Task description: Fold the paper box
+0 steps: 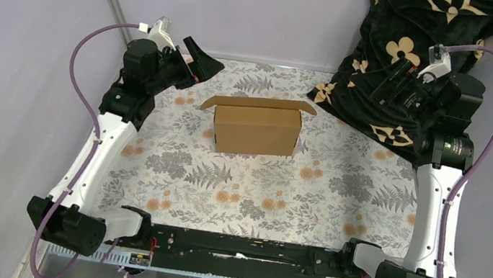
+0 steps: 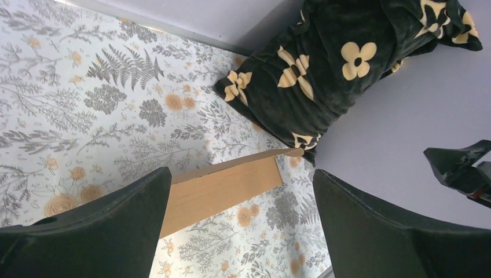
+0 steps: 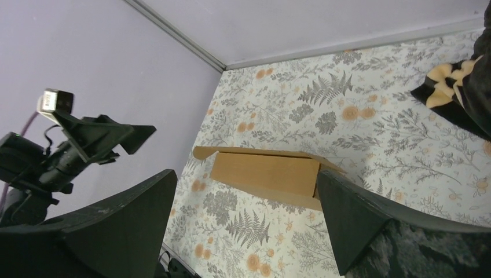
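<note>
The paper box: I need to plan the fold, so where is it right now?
In the top view the paper box sits on the floral cloth toward the far middle, with the black flowered blanket just to its right.

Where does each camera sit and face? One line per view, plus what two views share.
Top external: above and behind the arms, looking down on the table; both arms show, the paper box between them.
Left wrist: on the left gripper, facing right across the box; own open jaws show.
Right wrist: on the right gripper, facing left; own open jaws show.
Shared: both wrist views hold the box and the opposite gripper.
</note>
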{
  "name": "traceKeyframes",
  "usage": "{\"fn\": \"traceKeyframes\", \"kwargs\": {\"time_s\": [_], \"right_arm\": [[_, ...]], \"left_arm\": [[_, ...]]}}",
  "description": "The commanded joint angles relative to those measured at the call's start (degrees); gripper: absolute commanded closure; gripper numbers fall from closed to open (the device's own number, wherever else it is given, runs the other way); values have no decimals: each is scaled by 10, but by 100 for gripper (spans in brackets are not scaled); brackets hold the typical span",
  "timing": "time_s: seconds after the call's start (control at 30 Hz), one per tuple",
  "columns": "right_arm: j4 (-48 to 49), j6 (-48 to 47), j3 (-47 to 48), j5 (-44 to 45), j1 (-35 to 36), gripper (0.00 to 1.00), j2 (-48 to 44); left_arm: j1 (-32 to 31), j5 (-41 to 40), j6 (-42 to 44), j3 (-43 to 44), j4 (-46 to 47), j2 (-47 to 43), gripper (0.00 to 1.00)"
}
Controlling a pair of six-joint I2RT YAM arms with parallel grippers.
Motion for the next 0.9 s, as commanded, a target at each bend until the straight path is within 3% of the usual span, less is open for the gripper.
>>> {"fn": "traceKeyframes", "kwargs": {"time_s": [0.0, 0.1, 0.4, 0.57, 0.7, 0.8, 0.87], "right_arm": [[31, -26, -20, -14, 4, 1, -6], [32, -51, -24, -3, 10, 0, 2], [-35, -205, -23, 180, 131, 1, 60], [-31, -224, -12, 215, 145, 7, 102], [-6, -198, -15, 254, 146, 8, 119], [40, -182, -44, 244, 147, 9, 127], [43, -186, -41, 233, 150, 10, 143]], "left_arm": [[-11, -42, 57, 31, -28, -10, 1], [-24, -65, 78, 26, -41, -32, 1], [-127, -175, 166, 82, -125, -20, 1], [-165, -289, 208, 113, -164, -2, 1], [-166, -346, 210, 90, -117, -18, 1], [-164, -335, 206, 91, -106, 0, 1], [-140, -276, 182, 87, -87, 13, 2]]}}
